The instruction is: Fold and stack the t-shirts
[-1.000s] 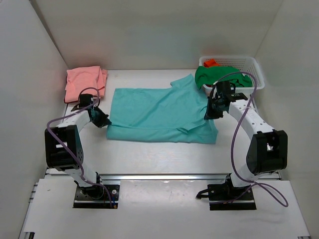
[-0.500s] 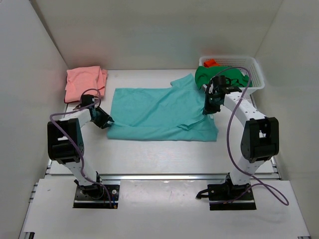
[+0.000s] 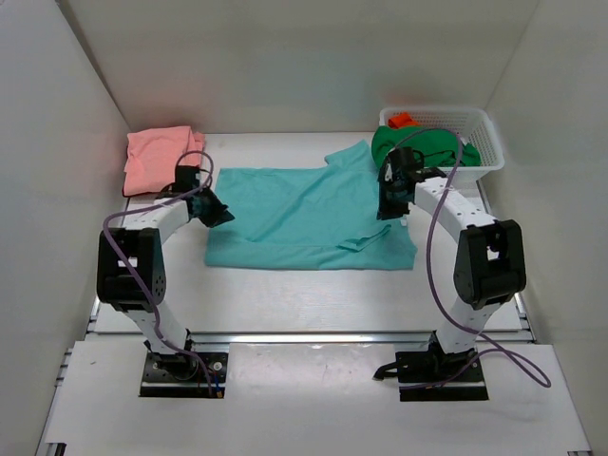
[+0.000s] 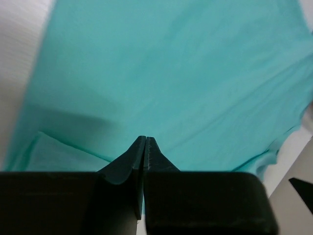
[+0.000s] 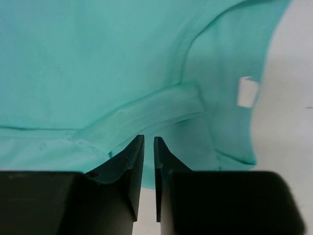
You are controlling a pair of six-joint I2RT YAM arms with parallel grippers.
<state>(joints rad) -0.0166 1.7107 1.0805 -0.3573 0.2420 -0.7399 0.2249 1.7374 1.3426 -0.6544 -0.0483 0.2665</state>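
A teal t-shirt lies spread flat in the middle of the table, with a sleeve pointing toward the back right. My left gripper sits at its left edge. In the left wrist view the left gripper is shut with nothing between its fingers, just above the teal cloth. My right gripper is at the shirt's right edge. There the right gripper shows a narrow empty gap, over the collar and a folded sleeve. A folded salmon pink t-shirt lies at the back left. A dark green t-shirt hangs over the basket.
A white mesh basket stands at the back right with an orange item inside. White walls close in the table on the left, back and right. Purple cables loop from both arms.
The left gripper moved inward over the shirt and slightly toward the back; the right gripper moved only a little. The right jaws parted slightly. The shirt's near edge now lies flat.
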